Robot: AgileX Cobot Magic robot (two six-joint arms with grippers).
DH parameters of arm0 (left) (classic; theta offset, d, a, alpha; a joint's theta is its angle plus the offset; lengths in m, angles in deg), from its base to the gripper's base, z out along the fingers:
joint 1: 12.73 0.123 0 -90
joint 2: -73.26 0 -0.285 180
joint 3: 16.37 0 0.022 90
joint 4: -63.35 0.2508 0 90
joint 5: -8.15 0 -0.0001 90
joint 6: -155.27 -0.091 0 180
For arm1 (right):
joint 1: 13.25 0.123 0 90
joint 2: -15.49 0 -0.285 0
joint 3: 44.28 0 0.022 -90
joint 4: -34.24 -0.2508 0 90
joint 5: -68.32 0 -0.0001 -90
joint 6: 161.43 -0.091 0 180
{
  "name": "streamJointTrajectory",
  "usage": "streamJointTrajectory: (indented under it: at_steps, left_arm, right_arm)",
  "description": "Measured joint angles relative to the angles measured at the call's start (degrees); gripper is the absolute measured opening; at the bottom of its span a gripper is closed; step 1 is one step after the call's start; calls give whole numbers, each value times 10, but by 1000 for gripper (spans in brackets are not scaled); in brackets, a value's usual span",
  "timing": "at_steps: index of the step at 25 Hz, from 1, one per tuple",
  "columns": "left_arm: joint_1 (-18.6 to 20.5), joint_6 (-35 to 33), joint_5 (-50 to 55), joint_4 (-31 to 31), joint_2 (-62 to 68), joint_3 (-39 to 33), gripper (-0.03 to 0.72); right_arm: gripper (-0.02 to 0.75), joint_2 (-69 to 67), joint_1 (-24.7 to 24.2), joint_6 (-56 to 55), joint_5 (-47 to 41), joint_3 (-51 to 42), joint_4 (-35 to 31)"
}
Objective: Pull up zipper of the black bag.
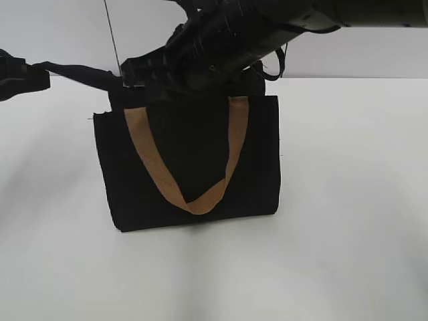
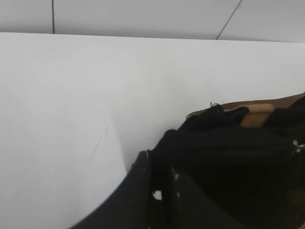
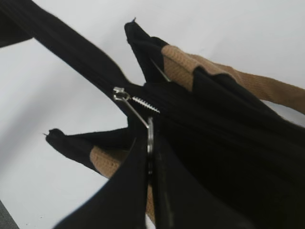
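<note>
The black bag (image 1: 194, 167) stands upright mid-table, a tan handle (image 1: 144, 150) hanging down its front. My left gripper (image 1: 44, 71) at the far left is shut on the black zip-line tail (image 1: 80, 72) that stretches from the bag's top left corner; the left wrist view shows its jaws (image 2: 159, 176) closed on black fabric. My right arm reaches across the bag's top to its left end (image 1: 130, 70). In the right wrist view my right gripper (image 3: 151, 157) is shut on the silver zipper pull (image 3: 138, 114), near the left end of the zip line. The arm hides the zipper in the exterior view.
The white table (image 1: 348, 200) surrounds the bag, with a pale wall behind it. A thin dark cable (image 1: 112, 40) hangs at the back left. The second tan handle (image 3: 267, 88) lies over the bag's far side.
</note>
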Motion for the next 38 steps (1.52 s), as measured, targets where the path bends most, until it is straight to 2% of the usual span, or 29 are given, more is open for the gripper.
streamJointTrajectory:
  at_steps: [7, 19, 27, 28, 29, 31, 33, 34, 35, 38]
  left_arm:
    - [-3, 4, 8, 1, 1, -2, 22]
    - [-3, 6, 17, 1, 11, -2, 22]
    - [-4, 6, 0, 1, 11, -2, 36]
    - [-4, 6, 4, 1, 11, -2, 62]
    - [-2, 6, 16, 1, 11, -2, 120]
    - [3, 6, 29, 0, 11, -2, 307]
    - [3, 7, 37, 0, 11, -2, 531]
    - [3, 7, 39, 0, 11, -2, 591]
    - [3, 7, 42, 0, 11, -2, 609]
    - [3, 2, 53, 0, 11, -2, 585]
  right_arm:
    - [-15, 8, -24, 6, -52, 2, 14]
    - [-15, 68, -136, 6, -224, 2, 114]
    - [0, 80, -156, 7, -263, 2, 91]
    - [32, 82, -157, 8, -265, 2, 90]
    - [77, 84, -161, 13, -270, 2, 92]
    - [255, 87, -165, 31, -274, 2, 92]
    - [451, 89, -166, 50, -278, 2, 92]
    - [539, 90, -166, 62, -279, 2, 91]
    - [586, 93, -166, 72, -282, 2, 91]
    - [605, 109, -166, 86, -292, 2, 100]
